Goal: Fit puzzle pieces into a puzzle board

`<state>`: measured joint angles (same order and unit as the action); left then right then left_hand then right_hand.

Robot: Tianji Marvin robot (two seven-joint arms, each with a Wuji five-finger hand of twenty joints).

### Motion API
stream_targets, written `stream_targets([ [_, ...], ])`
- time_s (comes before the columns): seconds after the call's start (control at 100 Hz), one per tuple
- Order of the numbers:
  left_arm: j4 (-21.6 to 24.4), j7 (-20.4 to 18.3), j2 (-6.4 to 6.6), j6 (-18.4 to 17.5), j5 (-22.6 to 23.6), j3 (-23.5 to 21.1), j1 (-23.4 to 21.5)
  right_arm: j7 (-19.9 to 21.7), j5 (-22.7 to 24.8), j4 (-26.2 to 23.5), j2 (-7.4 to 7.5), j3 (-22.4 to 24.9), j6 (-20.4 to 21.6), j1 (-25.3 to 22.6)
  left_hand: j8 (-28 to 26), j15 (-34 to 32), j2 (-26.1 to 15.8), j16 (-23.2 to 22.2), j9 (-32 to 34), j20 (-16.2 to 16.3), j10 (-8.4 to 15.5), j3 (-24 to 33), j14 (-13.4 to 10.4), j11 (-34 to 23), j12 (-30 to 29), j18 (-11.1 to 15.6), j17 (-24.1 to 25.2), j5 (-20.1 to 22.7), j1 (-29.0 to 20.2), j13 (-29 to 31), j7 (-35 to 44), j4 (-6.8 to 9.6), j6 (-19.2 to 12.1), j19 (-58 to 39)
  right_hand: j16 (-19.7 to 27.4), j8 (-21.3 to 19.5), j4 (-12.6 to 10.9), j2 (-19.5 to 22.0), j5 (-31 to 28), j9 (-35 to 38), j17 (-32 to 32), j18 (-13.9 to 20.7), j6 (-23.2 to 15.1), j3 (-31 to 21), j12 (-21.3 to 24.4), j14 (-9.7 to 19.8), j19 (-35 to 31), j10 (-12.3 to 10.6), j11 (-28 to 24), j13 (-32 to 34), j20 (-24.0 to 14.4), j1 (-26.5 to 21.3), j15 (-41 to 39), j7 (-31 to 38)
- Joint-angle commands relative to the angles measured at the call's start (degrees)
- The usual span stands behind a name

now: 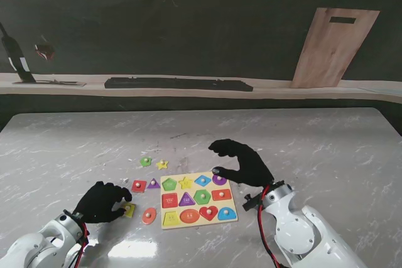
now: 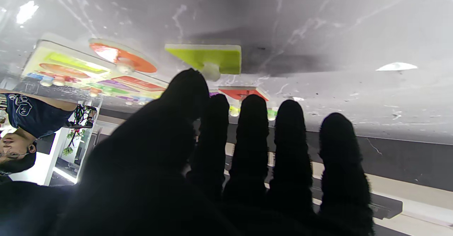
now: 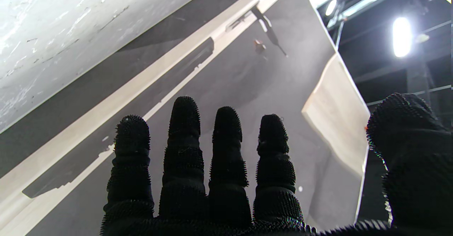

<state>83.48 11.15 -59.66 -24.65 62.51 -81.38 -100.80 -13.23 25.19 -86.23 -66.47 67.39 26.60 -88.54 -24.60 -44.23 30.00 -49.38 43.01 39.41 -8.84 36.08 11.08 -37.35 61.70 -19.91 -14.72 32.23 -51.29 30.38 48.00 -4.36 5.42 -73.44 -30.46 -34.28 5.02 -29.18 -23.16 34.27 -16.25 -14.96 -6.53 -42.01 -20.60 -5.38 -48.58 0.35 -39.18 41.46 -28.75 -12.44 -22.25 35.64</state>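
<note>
The yellow puzzle board (image 1: 200, 223) lies near me at the table's middle, half the slots filled with coloured pieces. My left hand (image 1: 103, 202) rests left of it, fingers over a lime-yellow piece (image 1: 129, 209). In the left wrist view that piece (image 2: 208, 57) lies flat on the table. My thumb tip sits beside its knob and a gap shows to the index finger. My right hand (image 1: 242, 161) hovers over the board's far right corner, fingers spread, thumb tip by the purple piece (image 1: 218, 179). Its wrist view shows my right hand (image 3: 212, 179) holding nothing.
Loose pieces lie left of the board: orange oval (image 1: 149, 216), red square (image 1: 139, 186), purple triangle (image 1: 154, 183), green piece (image 1: 146, 162), yellow star (image 1: 162, 165). A wooden board (image 1: 333, 45) leans on the back wall above a ledge with a dark bar (image 1: 179, 83).
</note>
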Motion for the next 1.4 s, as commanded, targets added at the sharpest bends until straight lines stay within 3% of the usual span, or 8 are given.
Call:
stream_targets([
  [0.0, -0.6, -0.4, 0.29, 0.3, -0.2, 0.4, 0.5, -0.1, 0.1, -0.3, -0.28, -0.1, -0.3, -0.4, 0.5, -1.6, 1.9, -1.1, 0.9, 0.6, 1.0, 0.0, -1.8, -0.2, 1.1, 4.2, -0.1, 0.8, -1.8, 1.3, 1.3, -2.63, -1.3, -2.2, -0.6, -0.6, -1.8, 1.2, -0.5, -0.1, 0.5, -0.6, -1.7, 1.0, -0.2, 1.4, -0.7, -1.1, -0.2, 0.5, -1.0, 0.9, -1.1, 0.9],
  [0.7, -2.3, -2.2, 0.61, 1.4, -0.5, 2.6, 2.2, 0.3, 0.1, 0.1, -0.2, -0.1, -0.3, -0.2, 1.2, -1.8, 0.8, -0.4, 5.3, 0.5, 1.7, -3.4, -1.3, 4.7, 2.9, 3.7, -0.8, 2.0, -6.0, 2.7, 7.2, -2.1, -3.3, -2.6, -0.6, -0.7, -1.9, 1.3, -0.5, -0.2, 0.6, -0.7, -2.0, 1.1, -0.2, 1.4, -0.5, -1.1, 0.0, 0.4, -1.3, 0.9, -1.0, 0.8],
  [0.96, -2.8, -1.8, 0.68, 2.6, 0.1, 3.1, 2.3, 0.4, 0.0, 0.1, -0.19, -0.1, -0.5, -0.1, 2.3, -1.7, 1.8, 1.1, 10.3, 0.7, 1.1, -1.5, -0.9, 10.4, -4.2, 2.7, -3.4, 4.9, -6.7, 6.2, 8.3, -2.13, -2.1, -3.5, -0.6, -0.7, -1.9, 1.5, -0.6, -0.2, 0.7, -0.7, -2.0, 1.1, -0.2, 1.4, -0.4, -1.1, 0.1, 0.4, -1.3, 1.1, -1.0, 0.7],
  [1.2, -3.5, -2.9, 1.21, 1.9, 1.5, 3.8, 2.8, 0.2, 0.0, 0.1, -0.24, 0.0, -0.5, -0.2, 2.4, -3.7, 2.8, 1.9, 13.2, 1.0, 0.6, 0.9, -1.1, 8.0, -7.2, 1.9, -6.4, 6.8, -6.3, 9.5, 11.6, -2.74, -1.9, -5.2, -0.6, -0.7, -1.9, 2.2, -0.6, -0.1, 0.8, -0.8, -2.4, 1.2, -0.1, 1.3, -0.4, -1.0, 0.2, 0.3, -1.4, 1.2, -0.9, 0.7],
  [1.3, -3.1, -5.1, 1.41, 1.2, 1.4, 3.9, 2.8, 0.2, 0.0, 0.0, -0.23, 0.0, -0.4, -0.3, 1.2, -4.9, 2.5, 1.4, 12.6, 1.4, -0.1, 1.9, -1.2, 5.5, -5.2, 1.8, -6.3, 5.6, -5.3, 9.4, 13.0, -2.43, -1.0, -6.1, -0.6, -0.7, -1.9, 2.5, -0.7, -0.1, 0.8, -0.8, -2.4, 1.3, -0.1, 1.3, -0.4, -1.0, 0.3, 0.3, -1.4, 1.2, -0.9, 0.7],
  [1.39, -2.7, -6.1, 1.44, 0.9, 1.0, 3.8, 2.7, 0.3, -0.1, 0.1, -0.22, 0.0, -0.2, -0.2, -0.4, -7.3, 4.0, -0.2, 13.0, 2.0, -0.8, 6.4, -1.2, 2.1, -3.5, 1.1, -7.0, 5.3, -2.7, 10.1, 14.1, -2.57, 0.4, -7.0, -0.6, -0.7, -1.9, 2.6, -0.9, -0.1, 0.8, -0.8, -2.4, 1.4, -0.1, 1.2, -0.3, -1.0, 0.3, 0.2, -1.4, 1.2, -0.9, 0.7],
])
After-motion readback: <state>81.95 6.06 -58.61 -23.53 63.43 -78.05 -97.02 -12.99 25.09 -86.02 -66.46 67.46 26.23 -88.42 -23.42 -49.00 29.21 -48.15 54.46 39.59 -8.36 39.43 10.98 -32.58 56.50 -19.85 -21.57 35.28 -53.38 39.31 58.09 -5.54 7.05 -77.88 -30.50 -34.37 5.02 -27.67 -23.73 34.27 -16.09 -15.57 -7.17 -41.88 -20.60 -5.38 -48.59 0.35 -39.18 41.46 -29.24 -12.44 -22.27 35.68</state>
